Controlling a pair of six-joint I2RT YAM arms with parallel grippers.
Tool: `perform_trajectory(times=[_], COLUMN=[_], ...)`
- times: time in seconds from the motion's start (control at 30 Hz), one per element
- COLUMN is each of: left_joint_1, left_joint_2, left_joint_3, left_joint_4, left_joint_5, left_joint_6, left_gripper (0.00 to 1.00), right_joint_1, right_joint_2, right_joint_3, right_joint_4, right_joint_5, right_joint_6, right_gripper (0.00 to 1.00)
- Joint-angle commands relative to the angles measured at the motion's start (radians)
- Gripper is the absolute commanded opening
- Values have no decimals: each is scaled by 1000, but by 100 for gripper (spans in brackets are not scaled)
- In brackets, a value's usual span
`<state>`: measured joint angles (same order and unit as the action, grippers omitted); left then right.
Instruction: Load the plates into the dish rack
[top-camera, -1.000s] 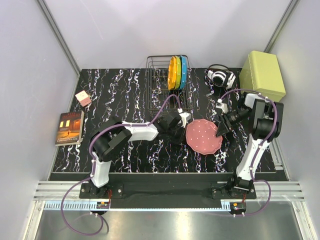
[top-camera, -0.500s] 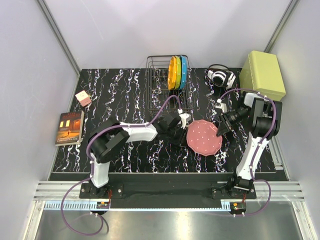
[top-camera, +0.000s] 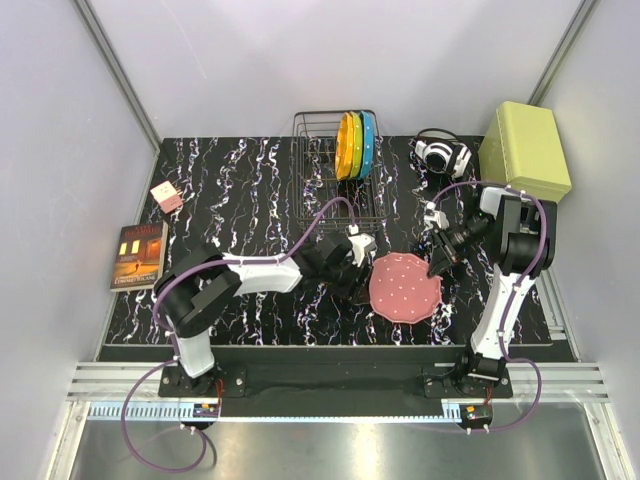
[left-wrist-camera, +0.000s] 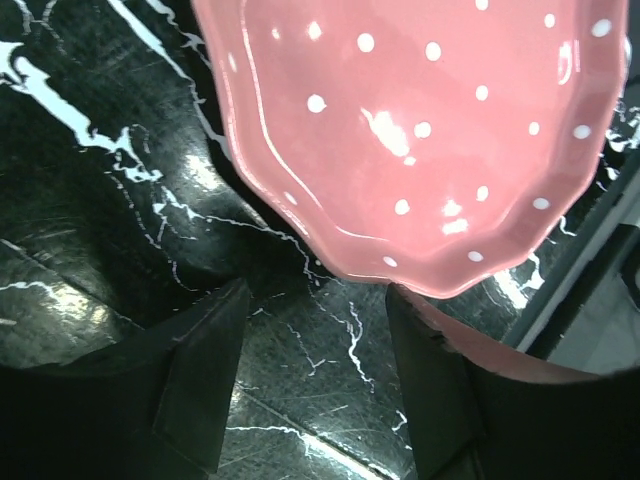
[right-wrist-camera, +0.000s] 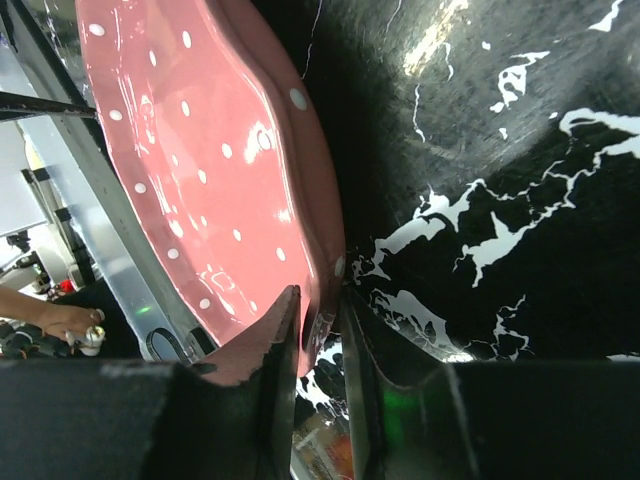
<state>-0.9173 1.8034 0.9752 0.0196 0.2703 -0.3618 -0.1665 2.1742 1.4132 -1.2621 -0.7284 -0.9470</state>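
"Pink plate (top-camera: 405, 287), at five o'clock of the dish rack (top-camera: 315, 170): why gripped so?"
"Right gripper (right-wrist-camera: 320, 300) clamps its three-o'clock rim; left gripper (left-wrist-camera: 318, 300), fingers apart, sits at nine, likely for handover."

Plates: four. Three stand in the dish rack (top-camera: 320, 180): orange plate (top-camera: 343, 146), yellow-green plate (top-camera: 355, 145), blue plate (top-camera: 368, 142). One pink plate (top-camera: 405, 286) is outside, near-right of the rack.
Dish rack: one.
Book (top-camera: 138, 256): one, far left of rack.
Small pink box (top-camera: 166, 196): one, left of rack.
Headphones (top-camera: 440, 154): one pair, right of rack.
Green box (top-camera: 524, 150): one, farther right.
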Motion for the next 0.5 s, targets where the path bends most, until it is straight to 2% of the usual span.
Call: perform_trajectory(times=[0.0, 0.13, 0.2, 0.33, 0.47], left_joint_1=[17, 21, 23, 50, 60], left_joint_2=[-1, 82, 100, 42, 39], left_joint_3=[40, 175, 194, 157, 187], left_joint_4=[45, 16, 13, 10, -101], left_joint_5=[85, 207, 231, 262, 205], left_joint_6=[-5, -54, -55, -63, -52], left_gripper=[64, 61, 58, 57, 58], right_joint_1=[7, 7, 7, 7, 7], right_joint_2=[1, -4, -17, -39, -47], right_joint_3=[-11, -37, -51, -65, -65], right_joint_4=[-45, -39, -33, -22, -17], right_joint_5=[-40, -39, -34, -29, -43], right_joint_6=[27, 34, 40, 42, 60], right_gripper=[30, 30, 31, 32, 34])
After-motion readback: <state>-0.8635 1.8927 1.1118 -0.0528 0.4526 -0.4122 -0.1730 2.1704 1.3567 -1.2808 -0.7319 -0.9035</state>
